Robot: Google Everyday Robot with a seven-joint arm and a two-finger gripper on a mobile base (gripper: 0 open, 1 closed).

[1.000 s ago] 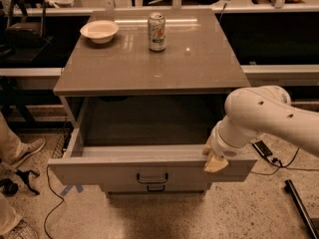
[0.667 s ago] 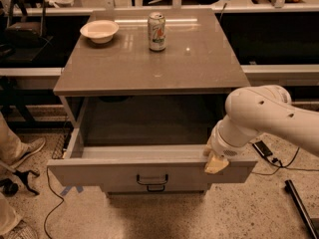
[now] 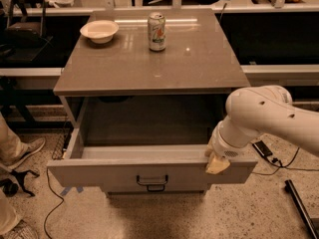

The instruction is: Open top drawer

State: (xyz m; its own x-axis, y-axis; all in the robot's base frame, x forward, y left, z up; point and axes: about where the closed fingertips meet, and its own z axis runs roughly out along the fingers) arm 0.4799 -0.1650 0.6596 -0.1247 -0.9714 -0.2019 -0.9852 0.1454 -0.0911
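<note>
Your end effector [image 3: 218,163] sits at the right end of the top drawer [image 3: 99,174], right on the upper edge of its front panel. A pale yellowish tip rests against that edge, and you cannot tell from here whether the end effector is open, closed or gripping the panel. The white arm [image 3: 259,116] comes in from the right and bends down to that spot, covering the drawer's right front corner and part of its right side.

The top drawer stands well out from the cabinet, with its deep grey inside in view under the worktop [image 3: 199,68]. Its wide flat front faces you, low in the view. The small dark bar handle [image 3: 152,179] is at the middle of that front, to the left of the end effector and apart from it. Just below it, a second like handle [image 3: 155,187] shows on the strip of a lower drawer under the front's bottom edge.

On the worktop, towards the back, a white bowl [image 3: 99,31] stands on the left and a drinks can [image 3: 156,31] stands upright just to its right, the two apart. Both are well away from the end effector.

On the floor at the left, beside the drawer's left corner, you have a person's shoe [image 3: 26,150] and a loose cable [image 3: 49,203]. At the right, more cables [image 3: 271,158] lie behind the arm, and a dark bar [image 3: 300,208] slants across the floor.
</note>
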